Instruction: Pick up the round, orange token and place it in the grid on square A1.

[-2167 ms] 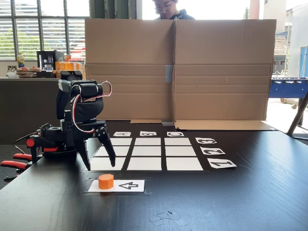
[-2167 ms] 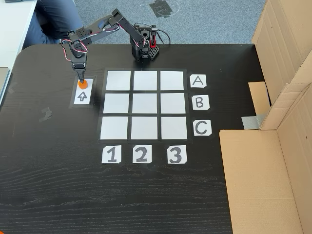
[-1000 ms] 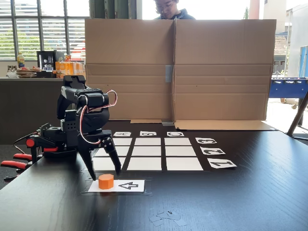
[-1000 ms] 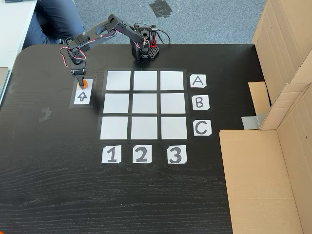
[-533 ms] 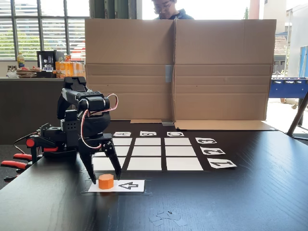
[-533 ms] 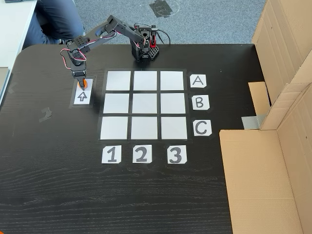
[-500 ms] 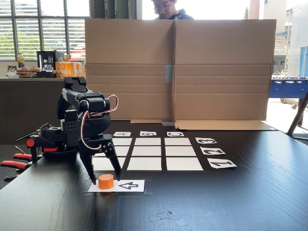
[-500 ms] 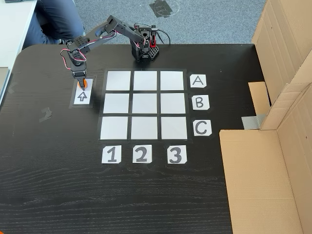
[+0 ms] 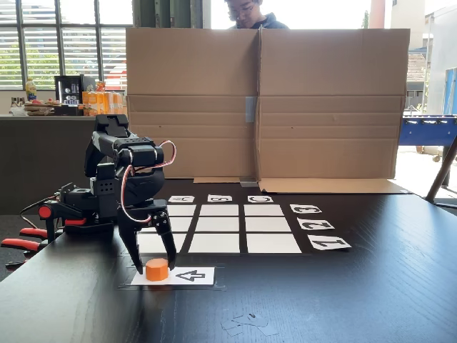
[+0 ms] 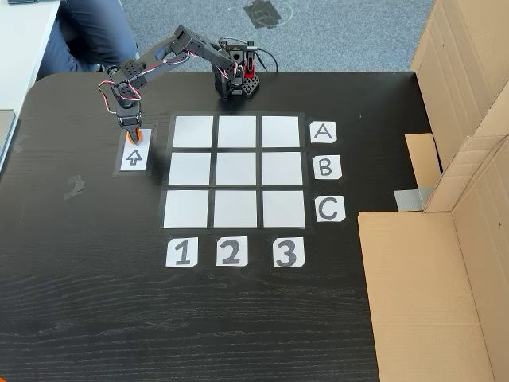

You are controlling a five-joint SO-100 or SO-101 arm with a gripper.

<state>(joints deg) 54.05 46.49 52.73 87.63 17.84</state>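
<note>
The round, orange token (image 9: 157, 269) (image 10: 134, 136) stood on the far end of the white arrow card (image 9: 187, 276) (image 10: 134, 156), which lay on the black worktop (image 9: 357, 300) (image 10: 95, 318) just left of the grid (image 9: 220, 229) (image 10: 235, 170) in the top-down fixed view. In the low fixed view the claw (image 9: 156, 268) reached down over the token with its two black fingers (image 9: 168, 246) spread apart, one on either side of the token, the tips level with it; contact between fingers and token could not be judged. In the top-down fixed view the claw (image 10: 133, 138) covered most of the token. Square A1 (image 10: 193, 131) (image 9: 160, 244), the corner cell nearest the arrow card, lay bare, just right of the token in the top-down view. Letter cards A, B, C (image 10: 322, 132) bordered the grid's right edge and number cards 1, 2, 3 (image 10: 182, 252) its near edge in that view. The arm's base (image 10: 236, 76) stood at the worktop's far edge. A cardboard screen (image 9: 264, 103) (image 10: 469, 119) stood along one side of the worktop, with a person (image 9: 253, 13) behind it.
</note>
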